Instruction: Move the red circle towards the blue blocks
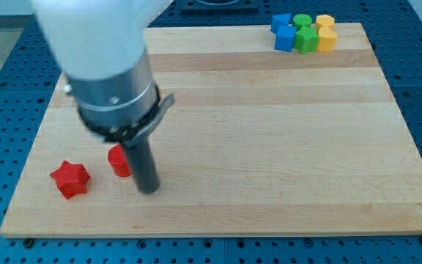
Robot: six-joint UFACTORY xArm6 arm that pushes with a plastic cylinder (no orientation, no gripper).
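Note:
The red circle (118, 161) lies on the wooden board near the view's bottom left, partly hidden behind my rod. My tip (148, 191) rests on the board just right of and below the red circle, close to touching it. A red star block (70, 179) lies left of the circle. Two blue blocks (283, 31) sit at the view's top right corner of the board, far from the circle and my tip.
Beside the blue blocks stand two green blocks (305, 33) and two yellow blocks (326, 32), packed in one cluster at the top right. The wooden board (269, 147) rests on a blue perforated table. My arm's grey body fills the upper left.

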